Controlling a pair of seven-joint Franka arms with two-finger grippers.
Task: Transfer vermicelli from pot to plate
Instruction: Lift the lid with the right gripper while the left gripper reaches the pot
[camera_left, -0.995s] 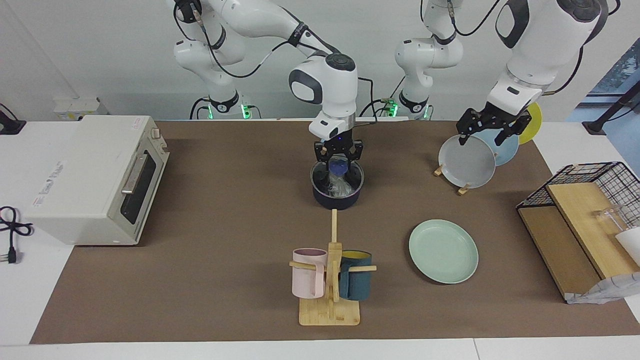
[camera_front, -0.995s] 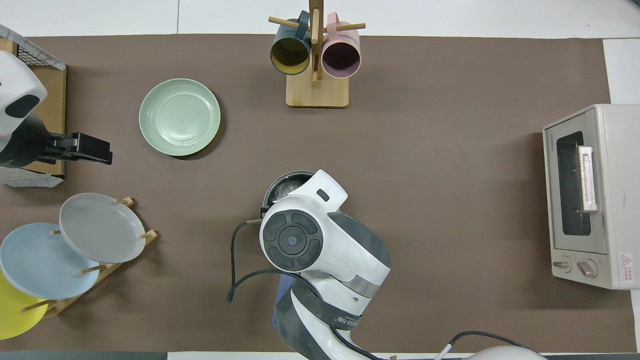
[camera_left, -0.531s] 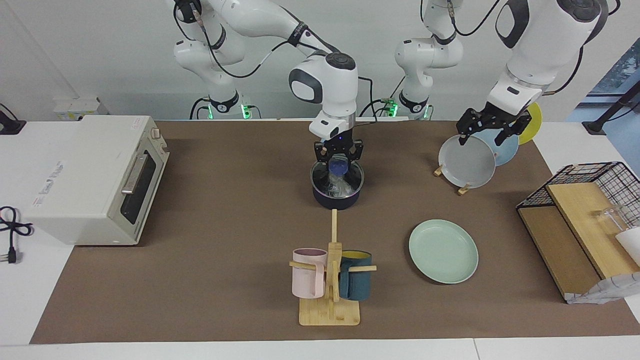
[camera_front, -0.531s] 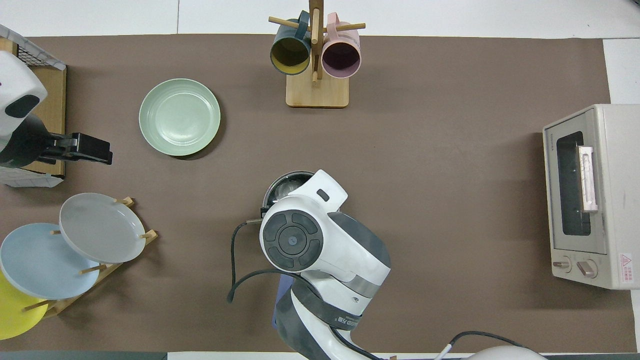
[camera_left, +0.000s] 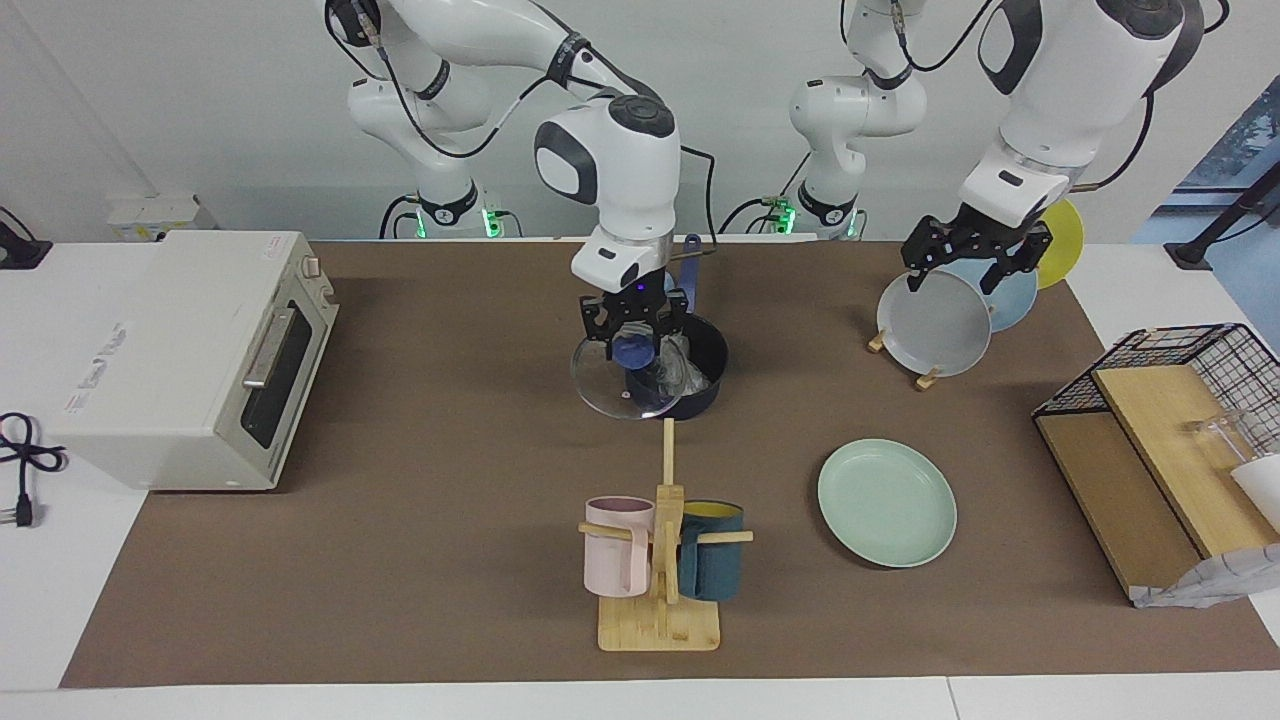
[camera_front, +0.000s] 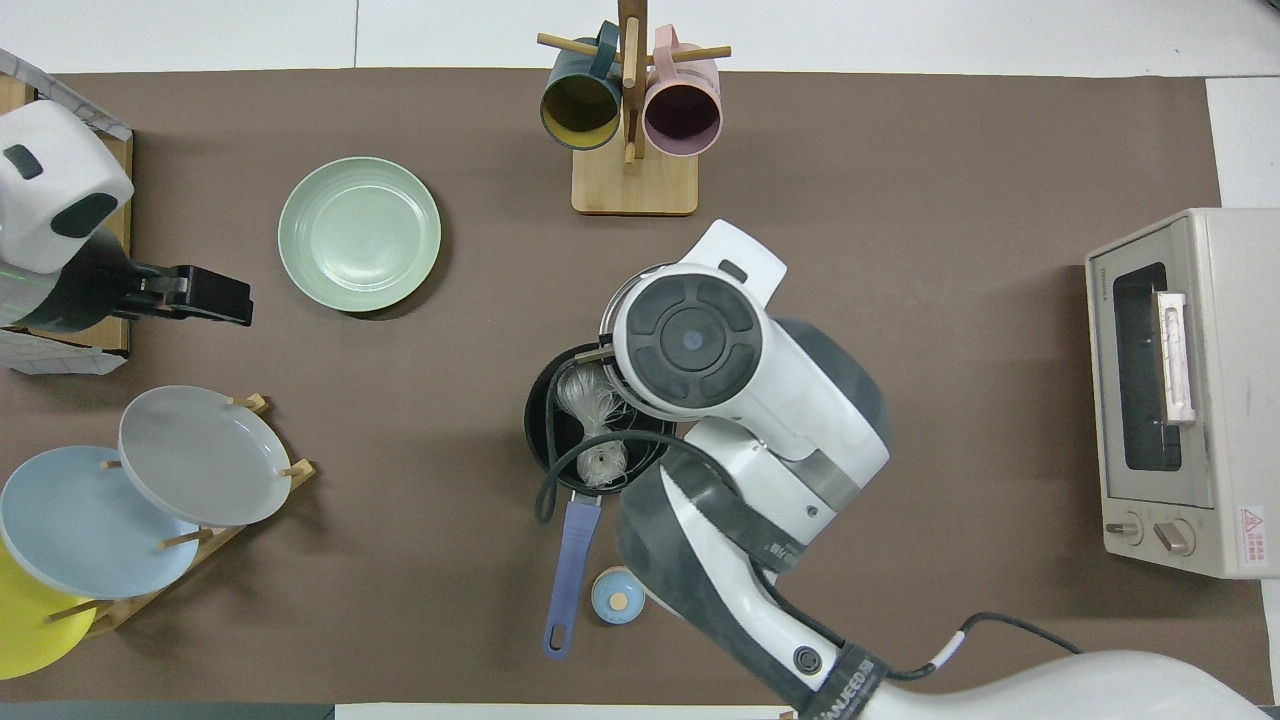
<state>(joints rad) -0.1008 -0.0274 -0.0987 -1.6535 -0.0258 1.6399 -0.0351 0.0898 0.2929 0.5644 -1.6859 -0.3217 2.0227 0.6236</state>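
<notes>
The dark navy pot (camera_left: 703, 352) stands mid-table, uncovered, its blue handle (camera_front: 567, 572) pointing toward the robots. Whitish vermicelli (camera_front: 592, 400) lies inside it and also shows in the facing view (camera_left: 678, 366). My right gripper (camera_left: 632, 345) is shut on the blue knob of the clear glass lid (camera_left: 608, 388), holding it tilted in the air beside the pot, toward the right arm's end. The mint-green plate (camera_left: 887, 502) (camera_front: 359, 233) lies bare, farther from the robots, toward the left arm's end. My left gripper (camera_left: 962, 268) (camera_front: 210, 297) is moving in the air near the mint-green plate.
A rack with grey (camera_left: 933, 325), light blue and yellow plates stands near the left arm. A mug tree (camera_left: 660, 560) stands farther out, a toaster oven (camera_left: 190, 350) at the right arm's end, a wire basket (camera_left: 1170, 390) at the left arm's end. A small blue disc (camera_front: 612, 597) lies by the pot handle.
My right gripper has lifted the glass lid off the pot and swung it toward the right arm's end. The pot's inside and vermicelli now show. The left gripper shifted slightly.
</notes>
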